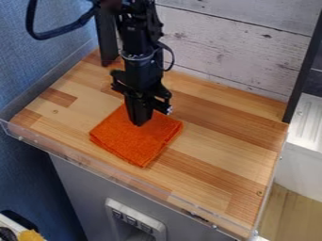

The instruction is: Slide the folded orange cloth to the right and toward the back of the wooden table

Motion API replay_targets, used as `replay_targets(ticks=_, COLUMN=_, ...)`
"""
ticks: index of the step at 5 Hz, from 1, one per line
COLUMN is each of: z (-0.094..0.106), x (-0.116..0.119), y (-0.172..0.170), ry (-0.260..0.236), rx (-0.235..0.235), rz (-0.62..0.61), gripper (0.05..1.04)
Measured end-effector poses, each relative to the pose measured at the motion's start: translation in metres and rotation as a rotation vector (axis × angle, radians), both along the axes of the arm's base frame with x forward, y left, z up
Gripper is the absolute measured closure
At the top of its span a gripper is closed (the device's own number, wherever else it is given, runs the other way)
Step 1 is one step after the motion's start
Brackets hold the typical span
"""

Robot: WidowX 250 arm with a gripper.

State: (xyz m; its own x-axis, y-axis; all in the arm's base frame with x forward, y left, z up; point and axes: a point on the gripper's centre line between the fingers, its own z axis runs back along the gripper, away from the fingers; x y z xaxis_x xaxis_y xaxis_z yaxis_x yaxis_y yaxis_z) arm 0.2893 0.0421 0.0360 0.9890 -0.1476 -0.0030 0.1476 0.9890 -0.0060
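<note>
Handling the folded orange fabric cloth needs light contact, no bunching; black robotic pincer is at its far part, nearly closed. Cloth lies on striped wooden desk.

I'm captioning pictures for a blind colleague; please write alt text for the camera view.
A black robot gripper points down at a folded orange cloth on a wooden counter, with a whitewashed plank wall behind.
</note>
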Motion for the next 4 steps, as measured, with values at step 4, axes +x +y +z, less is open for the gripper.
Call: replay_targets(ticks=4, z=-0.021, x=-0.007, y=0.007, ry=0.001, rx=0.007, rz=0.013, gripper=1.021)
